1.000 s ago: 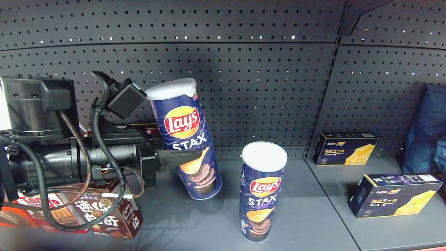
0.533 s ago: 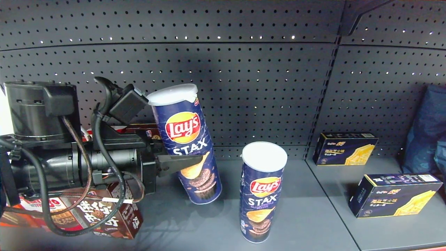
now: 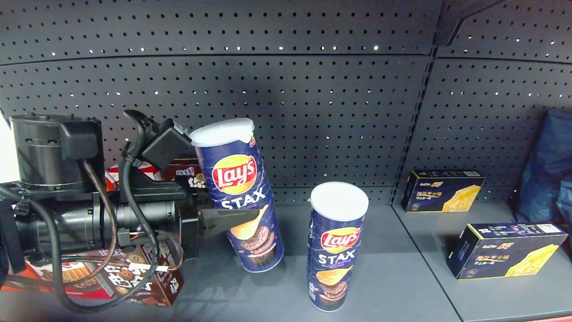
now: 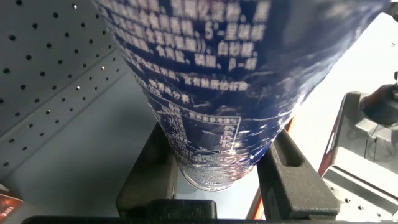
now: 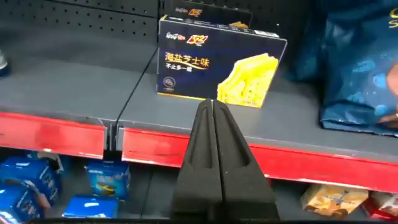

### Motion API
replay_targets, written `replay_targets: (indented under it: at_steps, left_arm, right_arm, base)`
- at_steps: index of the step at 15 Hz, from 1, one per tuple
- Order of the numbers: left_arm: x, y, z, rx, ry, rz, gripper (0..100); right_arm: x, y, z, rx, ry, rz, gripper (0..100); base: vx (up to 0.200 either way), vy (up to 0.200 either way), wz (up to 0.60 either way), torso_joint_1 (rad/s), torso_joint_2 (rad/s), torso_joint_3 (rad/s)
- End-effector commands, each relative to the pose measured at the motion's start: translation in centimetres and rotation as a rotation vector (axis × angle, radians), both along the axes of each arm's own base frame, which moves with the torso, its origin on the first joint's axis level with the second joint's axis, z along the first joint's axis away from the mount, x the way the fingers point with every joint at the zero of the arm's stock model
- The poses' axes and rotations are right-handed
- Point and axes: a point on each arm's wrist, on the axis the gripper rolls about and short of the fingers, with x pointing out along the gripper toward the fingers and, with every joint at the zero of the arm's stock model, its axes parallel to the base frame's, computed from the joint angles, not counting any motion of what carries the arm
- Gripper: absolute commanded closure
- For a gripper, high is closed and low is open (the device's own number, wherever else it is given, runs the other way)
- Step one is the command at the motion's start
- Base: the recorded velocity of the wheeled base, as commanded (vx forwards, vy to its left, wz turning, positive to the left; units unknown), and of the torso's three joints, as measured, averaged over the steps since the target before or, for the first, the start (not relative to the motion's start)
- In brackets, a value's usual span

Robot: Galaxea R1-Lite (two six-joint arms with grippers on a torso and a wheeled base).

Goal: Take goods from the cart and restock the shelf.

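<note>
My left gripper [image 3: 232,217] is shut on a dark blue chip can [image 3: 238,193] with a white lid, holding it tilted with its base at or just above the grey shelf [image 3: 286,286]. The left wrist view has the can's printed side [image 4: 211,81] between the two black fingers [image 4: 292,177]. A second, matching chip can [image 3: 336,245] stands upright on the shelf to the right of the held one. My right gripper [image 5: 214,112] is shut with nothing in it, in front of the shelf's red edge strip [image 5: 261,158], facing a dark blue box [image 5: 217,65].
Brown and red snack boxes [image 3: 143,277] lie on the shelf under my left arm. Two dark blue boxes [image 3: 505,250] sit on the right section, with a blue bag [image 3: 547,165] at the far right. A perforated back panel [image 3: 313,112] closes the rear. Lower shelves hold blue packs [image 5: 37,180].
My left gripper has lowered the held chip can toward the shelf, and the can stands a little more upright. The other can and the boxes have not moved.
</note>
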Motion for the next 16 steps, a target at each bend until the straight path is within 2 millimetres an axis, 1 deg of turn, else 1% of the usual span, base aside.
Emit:
replay_targets:
  at_steps: [1,2,4,5,7,8,9,10,14,15,16]
  left_arm:
    - [-0.11,0.01,-0.07,0.001,0.002,-0.001,100]
    - [-0.10,0.01,-0.01,0.000,-0.001,-0.001,100]
    - [-0.33,0.14,0.28,-0.006,-0.011,-0.001,100]
    - [-0.36,0.19,0.28,-0.005,-0.012,0.001,100]
    - [-0.36,0.19,0.28,-0.005,-0.012,0.001,100]
    - [-0.36,0.19,0.28,-0.005,-0.012,0.001,100]
    - [-0.37,0.16,0.28,-0.005,-0.012,-0.001,100]
    - [-0.38,0.12,0.32,-0.006,-0.013,-0.002,100]
    - [-0.32,0.06,0.42,-0.007,-0.019,-0.003,100]
    - [-0.18,-0.04,0.40,-0.007,-0.020,-0.004,100]
    - [0.46,-0.39,0.14,-0.010,-0.036,-0.005,100]
  right_arm:
    - [0.02,-0.04,-0.02,0.056,0.006,-0.013,100]
    - [0.02,-0.15,-0.03,0.108,0.007,-0.061,100]
    - [-0.02,-0.56,-0.03,0.082,0.001,-0.244,100]
    - [-0.03,-0.60,-0.05,0.083,0.002,-0.261,100]
    - [0.01,-0.30,-0.05,0.096,0.006,-0.125,100]
    - [0.01,0.20,-0.19,0.118,0.033,0.102,100]
    - [0.03,0.12,-0.46,0.088,0.054,0.057,100]
    - [0.03,0.10,-0.64,0.086,0.072,0.048,100]
    - [0.04,0.08,-0.68,0.131,0.077,0.041,100]
    - [0.04,0.08,-0.68,0.131,0.077,0.041,100]
    - [0.04,0.08,-0.68,0.131,0.077,0.041,100]
  base:
    - [0.000,0.000,0.00,0.000,0.00,0.000]
    - [0.000,0.000,0.00,0.000,0.00,0.000]
    - [0.000,0.000,0.00,0.000,0.00,0.000]
    - [0.000,0.000,0.00,0.000,0.00,0.000]
    - [0.000,0.000,0.00,0.000,0.00,0.000]
    - [0.000,0.000,0.00,0.000,0.00,0.000]
    - [0.000,0.000,0.00,0.000,0.00,0.000]
    - [0.000,0.000,0.00,0.000,0.00,0.000]
    - [0.000,0.000,0.00,0.000,0.00,0.000]
    - [0.000,0.000,0.00,0.000,0.00,0.000]
    - [0.000,0.000,0.00,0.000,0.00,0.000]
